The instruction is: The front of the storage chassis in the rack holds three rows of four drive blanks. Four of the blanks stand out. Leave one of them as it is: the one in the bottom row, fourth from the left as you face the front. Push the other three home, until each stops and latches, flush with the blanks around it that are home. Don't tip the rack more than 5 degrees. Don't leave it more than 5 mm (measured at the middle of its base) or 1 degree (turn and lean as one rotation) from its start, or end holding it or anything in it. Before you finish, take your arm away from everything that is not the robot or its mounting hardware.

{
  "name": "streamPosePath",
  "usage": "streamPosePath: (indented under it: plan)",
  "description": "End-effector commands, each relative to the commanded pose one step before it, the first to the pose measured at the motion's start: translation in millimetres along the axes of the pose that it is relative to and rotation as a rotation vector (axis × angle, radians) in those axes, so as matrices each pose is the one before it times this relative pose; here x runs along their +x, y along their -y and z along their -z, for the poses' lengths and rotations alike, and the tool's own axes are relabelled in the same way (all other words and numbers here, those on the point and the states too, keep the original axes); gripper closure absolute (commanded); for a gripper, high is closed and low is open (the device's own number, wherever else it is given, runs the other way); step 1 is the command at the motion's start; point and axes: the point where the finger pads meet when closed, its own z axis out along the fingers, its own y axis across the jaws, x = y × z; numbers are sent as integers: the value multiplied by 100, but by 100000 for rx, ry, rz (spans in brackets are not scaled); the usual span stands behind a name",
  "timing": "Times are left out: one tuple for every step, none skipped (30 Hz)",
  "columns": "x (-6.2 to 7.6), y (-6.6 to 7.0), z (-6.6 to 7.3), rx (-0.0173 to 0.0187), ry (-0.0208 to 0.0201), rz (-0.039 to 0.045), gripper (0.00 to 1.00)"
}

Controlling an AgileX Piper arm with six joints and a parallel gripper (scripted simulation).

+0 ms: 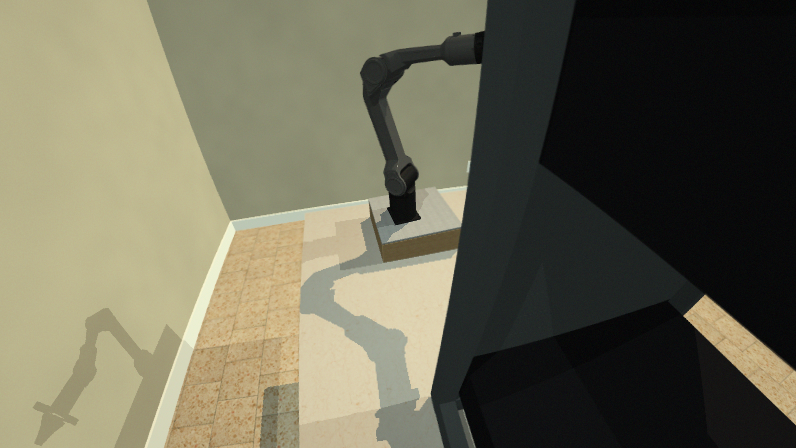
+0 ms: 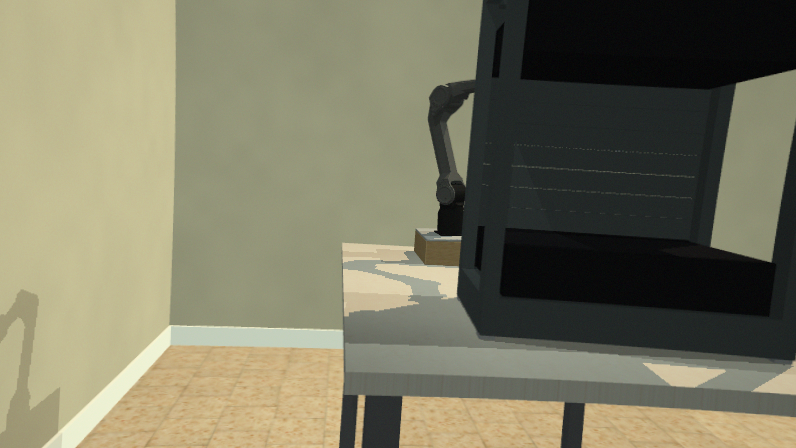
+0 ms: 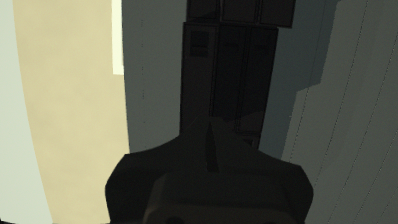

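Observation:
In the wrist view my gripper [image 3: 208, 133] is shut and empty, its joined fingertips pointing at the front of the storage chassis. Straight ahead is a group of three dark drive blanks side by side: the left one [image 3: 200, 75], the middle one [image 3: 230, 70] and the right one [image 3: 261, 70]. The fingertips sit over the lower end of the left blank, by its seam with the middle one; I cannot tell whether they touch it. More dark blanks [image 3: 240, 10] show at the top edge. In the top and exterior views the dark rack [image 1: 501, 222] [image 2: 584, 166] hides the gripper and the chassis front; only the arm [image 1: 389, 139] [image 2: 442, 144] shows.
The arm's base stands on a wooden block [image 1: 417, 244] [image 2: 437, 250] on the table [image 1: 362, 333] [image 2: 401, 333], with the rack close beside it. The grey chassis face [image 3: 160, 75] surrounds the blanks. Walls stand behind and to the left, and a tiled floor [image 1: 245, 333] lies below.

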Motion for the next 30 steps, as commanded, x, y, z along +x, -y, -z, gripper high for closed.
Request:
streamPosePath:
  plan:
    - [-12, -992, 142, -95, 125, -277, 100]
    - [0, -34, 6, 1, -1, 0, 100]
    - [0, 0, -19, 0, 0, 0, 100]
    - [1, 0, -114, 0, 0, 0, 100]
    - [0, 0, -264, 0, 0, 0, 100]
    - [0, 0, -439, 0, 0, 0, 100]
    - [-1, 0, -609, 0, 0, 0, 100]
    - [1, 0, -759, 0, 0, 0, 100]
    - [0, 0, -862, 0, 0, 0, 100]
    - [0, 0, -906, 0, 0, 0, 100]
    - [0, 0, -877, 0, 0, 0, 100]
    - [0, 0, -769, 0, 0, 0, 100]
    - [0, 0, 0, 0, 0, 0, 100]
    - [0, 0, 0, 0, 0, 0, 100]
    - [-1, 0, -571, 0, 0, 0, 100]
    - [1, 0, -340, 1, 0, 0, 100]
    - [-1, 0, -147, -1, 0, 0, 100]
    - [0, 0, -24, 0, 0, 0, 100]
    - [0, 0, 0, 0, 0, 0, 100]
    - [0, 0, 0, 0, 0, 0, 100]
    - [0, 0, 0, 0, 0, 0, 100]
    - [0, 0, 0, 0, 0, 0, 100]
    - [0, 0, 0, 0, 0, 0, 100]
    - [0, 0, 0, 0, 0, 0, 100]
    - [0, 0, 0, 0, 0, 0, 100]
    - [0, 0, 0, 0, 0, 0, 100]
    - [0, 0, 0, 0, 0, 0, 100]
    - [0, 0, 0, 0, 0, 0, 100]
    - [0, 0, 0, 0, 0, 0, 100]
    - [0, 0, 0, 0, 0, 0, 100]
